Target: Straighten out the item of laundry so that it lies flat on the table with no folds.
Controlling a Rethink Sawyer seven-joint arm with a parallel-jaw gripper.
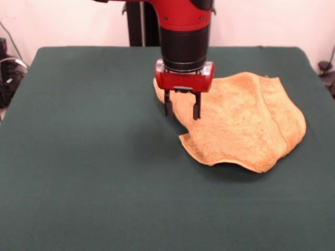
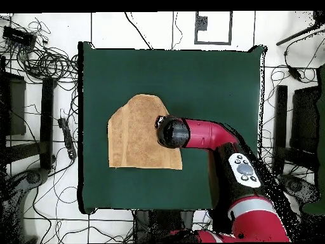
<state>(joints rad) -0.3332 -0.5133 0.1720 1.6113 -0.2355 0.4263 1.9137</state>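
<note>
We see broad bare green worktop (image 1: 89, 172) across the left and lower frame of the front view. The end effector (image 1: 182, 111) hangs with fingers parted and empty over the left edge of the mustard terry towel (image 1: 246, 125). The towel lies right of centre, rumpled, one side folded over.
</note>
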